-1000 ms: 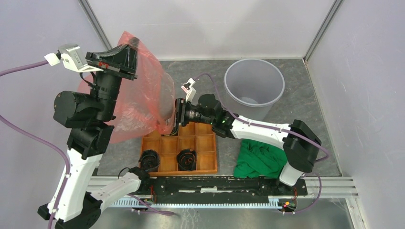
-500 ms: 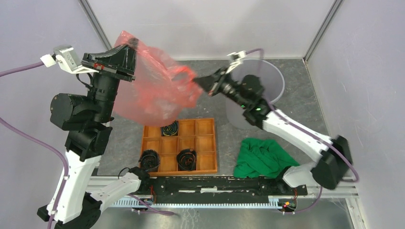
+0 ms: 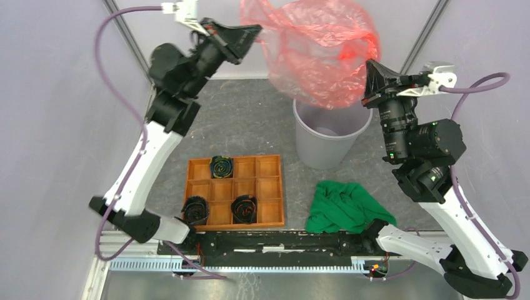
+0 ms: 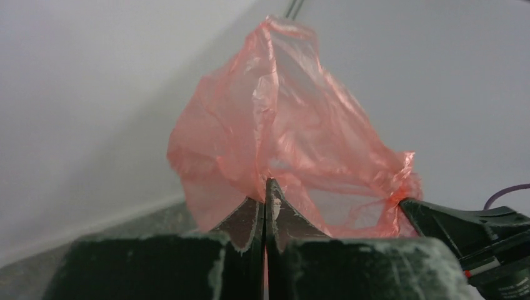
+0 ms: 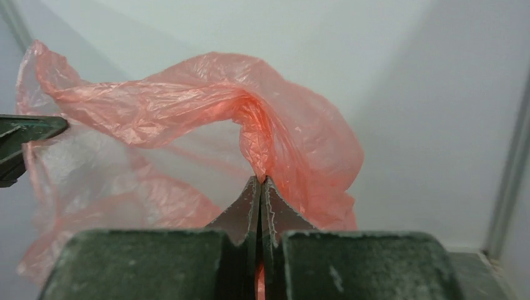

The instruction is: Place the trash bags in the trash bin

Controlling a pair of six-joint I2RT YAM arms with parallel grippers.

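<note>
The red translucent trash bag (image 3: 315, 50) hangs stretched in the air above the round grey trash bin (image 3: 325, 134), its lowest folds just over the rim. My left gripper (image 3: 256, 28) is shut on the bag's left edge, high near the back wall. Its fingers pinch the trash bag (image 4: 281, 137) film in the left wrist view. My right gripper (image 3: 369, 65) is shut on the bag's right edge. The trash bag (image 5: 206, 119) mouth spreads wide in the right wrist view, where my right gripper (image 5: 260, 181) clamps it and the left fingertip (image 5: 37, 128) shows at the far left.
An orange wooden compartment tray (image 3: 269, 219) with black rolled items lies at the front centre. A green cloth (image 3: 344, 206) sits crumpled to its right, in front of the bin. Walls close in on three sides.
Both arms have swung to the right, carrying the bag from the left side of the table to above the bin. The right gripper shut on the bag's edge.
</note>
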